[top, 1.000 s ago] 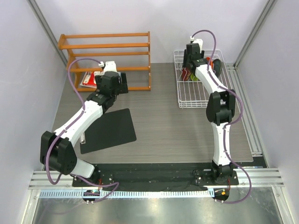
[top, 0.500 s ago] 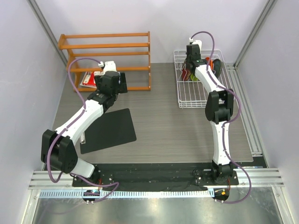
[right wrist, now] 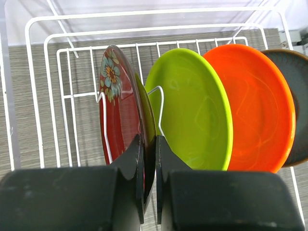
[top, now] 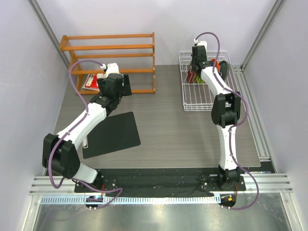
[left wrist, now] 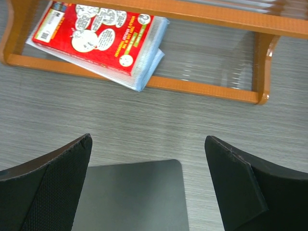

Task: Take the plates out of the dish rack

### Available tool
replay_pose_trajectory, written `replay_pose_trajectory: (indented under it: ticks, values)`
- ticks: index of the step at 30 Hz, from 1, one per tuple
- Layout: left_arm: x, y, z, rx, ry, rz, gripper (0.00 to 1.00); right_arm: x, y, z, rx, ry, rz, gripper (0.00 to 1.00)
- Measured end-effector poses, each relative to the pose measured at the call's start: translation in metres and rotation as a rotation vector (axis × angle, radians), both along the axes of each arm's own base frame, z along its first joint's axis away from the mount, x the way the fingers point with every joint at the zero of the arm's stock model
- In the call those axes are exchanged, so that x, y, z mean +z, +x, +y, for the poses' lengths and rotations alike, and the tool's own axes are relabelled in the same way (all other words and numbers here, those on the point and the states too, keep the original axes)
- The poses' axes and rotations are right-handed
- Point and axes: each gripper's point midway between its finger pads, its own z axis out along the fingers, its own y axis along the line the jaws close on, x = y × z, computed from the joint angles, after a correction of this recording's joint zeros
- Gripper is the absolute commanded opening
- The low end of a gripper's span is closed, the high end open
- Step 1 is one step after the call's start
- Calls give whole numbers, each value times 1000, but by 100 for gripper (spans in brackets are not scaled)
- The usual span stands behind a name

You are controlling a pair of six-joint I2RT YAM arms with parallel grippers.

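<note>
— Left?
— My left claw (left wrist: 148, 139): spread wide, empty, over the table (left wrist: 159, 120) near the shelf (left wrist: 207, 89).
— Right?
— My right claw (right wrist: 148, 147) pinches the red plate (right wrist: 118, 110) by its rim; it stands in the rack (top: 197, 98), beside the green plate (right wrist: 192, 110), orange plate (right wrist: 255, 106) and teal plate (right wrist: 298, 96).

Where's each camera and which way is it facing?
Top external: above, behind the bases, looking down on the table; both arms show.
Left wrist: on the left arm, facing down at booklet and orange shelf; open left claw shows.
Right wrist: on the right arm, facing the dish rack; right claw pinches the dark red plate.
Shared: booklet, in top and left wrist.
</note>
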Motion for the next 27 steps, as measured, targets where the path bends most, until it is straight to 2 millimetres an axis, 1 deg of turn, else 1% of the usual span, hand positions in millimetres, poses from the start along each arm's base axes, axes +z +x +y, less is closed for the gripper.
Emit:
replay_pose_trajectory:
  ticks: [4,7,8,12,14,21,24,27]
  values:
    - [0,0,-4,-12,-23,0,96,5,-1,7,2,-57,-9,1]
    - [-1,1,-4,-11,-24,2,97,9,-4,14,2,-113,-14,1]
    - [-2,1,-4,-10,-22,3,99,11,-5,15,2,-124,-16,1]
    - [-5,1,-4,-6,-17,6,99,22,-16,15,-4,-148,-17,1]
    - [-7,1,-4,-7,-17,8,99,32,-21,14,-11,-152,-24,1]
    - [-10,2,-7,-22,-15,37,99,82,-35,5,-40,-148,-99,1]
    - [-13,1,-12,-44,-25,47,99,100,-45,4,-42,-140,-122,1]
    - [-14,2,-17,-70,-44,43,100,120,-63,11,-23,-112,-149,1]
